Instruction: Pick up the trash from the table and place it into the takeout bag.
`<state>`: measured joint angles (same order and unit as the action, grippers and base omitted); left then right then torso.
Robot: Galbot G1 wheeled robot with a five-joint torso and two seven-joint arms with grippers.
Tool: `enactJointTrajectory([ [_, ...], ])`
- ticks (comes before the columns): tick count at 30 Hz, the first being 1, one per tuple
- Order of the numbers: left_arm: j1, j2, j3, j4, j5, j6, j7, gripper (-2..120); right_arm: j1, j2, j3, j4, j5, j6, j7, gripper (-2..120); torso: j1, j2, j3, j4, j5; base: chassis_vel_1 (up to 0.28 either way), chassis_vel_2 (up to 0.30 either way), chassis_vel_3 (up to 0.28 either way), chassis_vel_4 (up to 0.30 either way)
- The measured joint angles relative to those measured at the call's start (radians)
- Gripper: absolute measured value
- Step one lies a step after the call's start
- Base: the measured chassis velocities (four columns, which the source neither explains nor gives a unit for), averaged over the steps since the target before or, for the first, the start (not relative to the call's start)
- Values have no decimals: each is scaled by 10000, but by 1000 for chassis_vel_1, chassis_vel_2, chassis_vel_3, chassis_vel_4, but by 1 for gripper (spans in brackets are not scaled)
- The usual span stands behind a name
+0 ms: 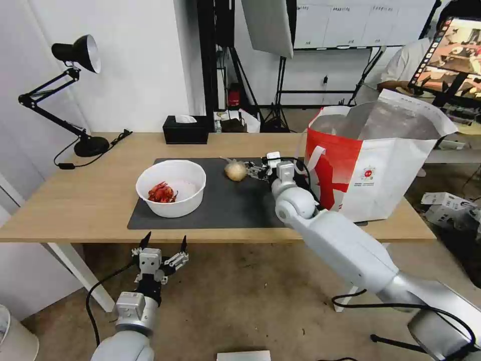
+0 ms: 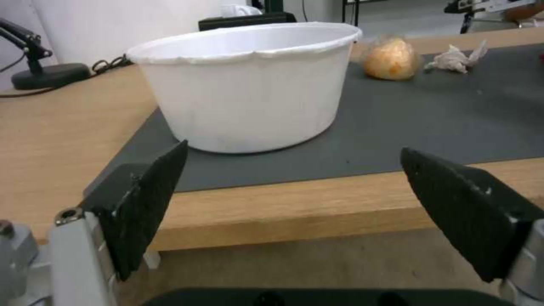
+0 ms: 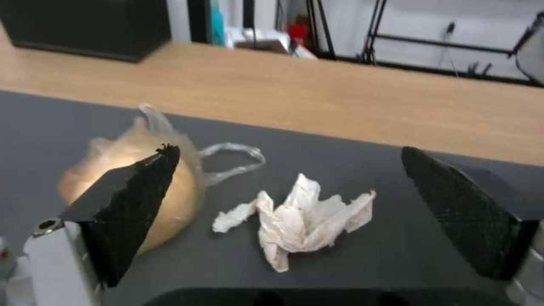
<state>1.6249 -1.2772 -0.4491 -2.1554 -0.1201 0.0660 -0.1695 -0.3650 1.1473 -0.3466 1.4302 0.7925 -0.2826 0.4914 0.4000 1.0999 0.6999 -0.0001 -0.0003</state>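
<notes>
Table point(image 1: 75, 200): light-wood desk carrying a dark grey mat point(image 1: 220, 200), everything sitting on it.
Takeout bag point(image 1: 371, 165): red-and-white tote standing open at the table's right end, foil lining showing.
Bowl point(image 1: 171, 188): white, round, sitting on the mat's left part, holding red crayfish shells point(image 1: 161, 193).
Knotted bag point(image 1: 235, 170): clear plastic around a yellowish lump, lying on the mat's far side, just beside the tissue.
Tissue point(image 3: 300, 221): crumpled, white, lying flat on the mat.
Right gripper point(image 3: 289, 187): hovering over the tissue, fingers spread wide, gripping nothing.
Left gripper point(image 1: 164, 243): held just off and slightly above the table's near edge, facing the bowl, fingers apart.
</notes>
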Motion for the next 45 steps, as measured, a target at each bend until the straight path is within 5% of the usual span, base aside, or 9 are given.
enactJointTrajectory([
  [6, -3, -47, 18, 74, 0, -4, 3, 100, 801, 671, -194, -1328, 548, -960, 596, 100, 0, 0, 1, 0, 1, 0, 0, 0, 0],
  [21, -146, -26, 39, 254, -86, -23, 4, 100, 1861, 2208, -13, -4226, 935, -1589, 797, 100, 0, 0, 1, 2, 2, 0, 0, 0, 0],
  [34, -211, 104, 32, 292, -306, -24, 7, 100, 1859, 2522, 251, -5071, 679, -1640, 509, 100, -1, 0, 0, 1, 2, 0, 0, 0, 0],
  [37, -218, 112, 31, 295, -320, -23, 7, 100, 1836, 2518, 259, -5082, 679, -1637, 501, 97, 0, 1, 1, 1, 2, 0, 0, 0, 0],
  [45, -229, 89, 58, 307, -329, -12, 10, 100, 1616, 2474, 318, -4965, 731, -1482, 459, 64, -2, 2, -2, 5, 4, 0, 0, 0, 0],
])
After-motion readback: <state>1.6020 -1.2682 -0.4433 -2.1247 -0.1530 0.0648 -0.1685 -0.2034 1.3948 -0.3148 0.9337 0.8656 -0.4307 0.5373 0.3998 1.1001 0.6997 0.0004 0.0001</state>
